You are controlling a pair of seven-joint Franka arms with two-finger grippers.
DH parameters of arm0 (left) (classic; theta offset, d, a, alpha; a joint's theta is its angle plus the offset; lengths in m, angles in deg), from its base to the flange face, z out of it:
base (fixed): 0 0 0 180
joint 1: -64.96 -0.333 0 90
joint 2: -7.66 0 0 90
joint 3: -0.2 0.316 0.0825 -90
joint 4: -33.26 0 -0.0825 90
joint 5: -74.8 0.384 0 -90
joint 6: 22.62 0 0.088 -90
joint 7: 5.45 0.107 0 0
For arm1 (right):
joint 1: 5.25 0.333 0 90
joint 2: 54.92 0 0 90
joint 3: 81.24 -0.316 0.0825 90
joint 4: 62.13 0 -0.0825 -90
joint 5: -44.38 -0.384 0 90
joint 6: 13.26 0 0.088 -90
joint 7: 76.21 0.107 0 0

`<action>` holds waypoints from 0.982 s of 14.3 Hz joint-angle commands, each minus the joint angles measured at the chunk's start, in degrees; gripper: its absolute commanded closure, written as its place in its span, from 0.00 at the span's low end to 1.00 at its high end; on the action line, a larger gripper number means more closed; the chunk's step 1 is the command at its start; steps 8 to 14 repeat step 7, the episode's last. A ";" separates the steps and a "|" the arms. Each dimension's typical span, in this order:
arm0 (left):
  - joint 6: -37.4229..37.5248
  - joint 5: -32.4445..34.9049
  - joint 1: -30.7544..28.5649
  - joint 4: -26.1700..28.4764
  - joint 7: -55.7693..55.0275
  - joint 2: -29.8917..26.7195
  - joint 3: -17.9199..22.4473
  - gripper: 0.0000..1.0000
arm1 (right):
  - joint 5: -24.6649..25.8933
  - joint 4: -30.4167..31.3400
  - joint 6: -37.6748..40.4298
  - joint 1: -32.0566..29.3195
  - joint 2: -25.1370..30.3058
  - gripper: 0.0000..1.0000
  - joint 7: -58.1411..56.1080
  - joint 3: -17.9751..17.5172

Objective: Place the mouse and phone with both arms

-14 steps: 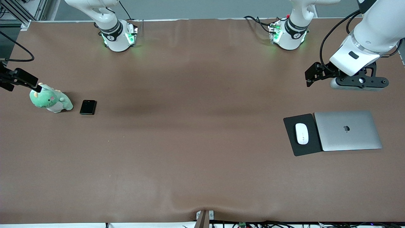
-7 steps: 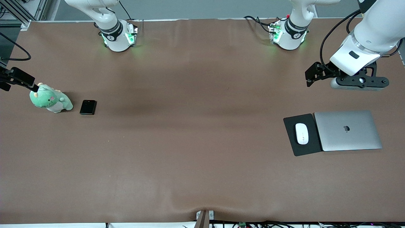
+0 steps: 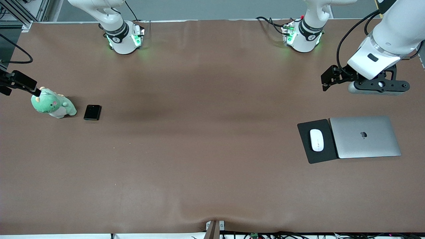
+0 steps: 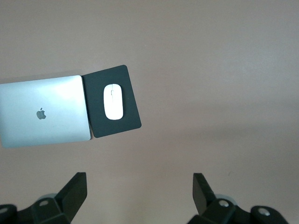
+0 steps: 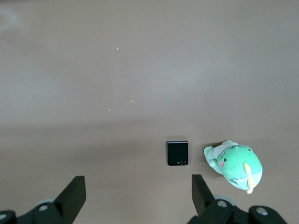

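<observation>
A closed silver laptop with a dark logo on its lid point(image 3: 365, 136) point(image 4: 44, 112) lies flat on the brown matte table covering point(image 3: 212, 149), well below the left gripper point(image 3: 327, 83) point(image 4: 139, 196). A flat black rectangular mouse pad point(image 3: 304, 132) point(image 4: 92, 98) lies edge to edge with it, slightly askew, on the side toward the table's middle. At the right arm's end, a green plush dinosaur toy with pink cheeks point(image 3: 53, 107) point(image 5: 233, 164) sits well below the right gripper point(image 3: 33, 90) point(image 5: 138, 196).
</observation>
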State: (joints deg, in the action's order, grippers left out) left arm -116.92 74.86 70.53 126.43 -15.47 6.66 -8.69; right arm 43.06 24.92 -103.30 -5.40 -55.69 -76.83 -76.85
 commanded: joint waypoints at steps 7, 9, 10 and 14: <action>0.35 0.11 -0.30 -0.36 -0.88 -0.41 -0.17 0.00 | 0.45 -0.65 0.66 0.15 0.06 0.00 -0.34 0.09; 0.35 0.11 -0.30 -0.36 -0.88 -0.41 -0.17 0.00 | 0.45 -0.65 0.66 0.15 0.06 0.00 -0.34 0.09; 0.35 0.11 -0.30 -0.36 -0.88 -0.41 -0.17 0.00 | 0.45 -0.65 0.66 0.15 0.06 0.00 -0.34 0.09; 0.35 0.11 -0.30 -0.36 -0.88 -0.41 -0.17 0.00 | 0.45 -0.65 0.66 0.15 0.06 0.00 -0.34 0.09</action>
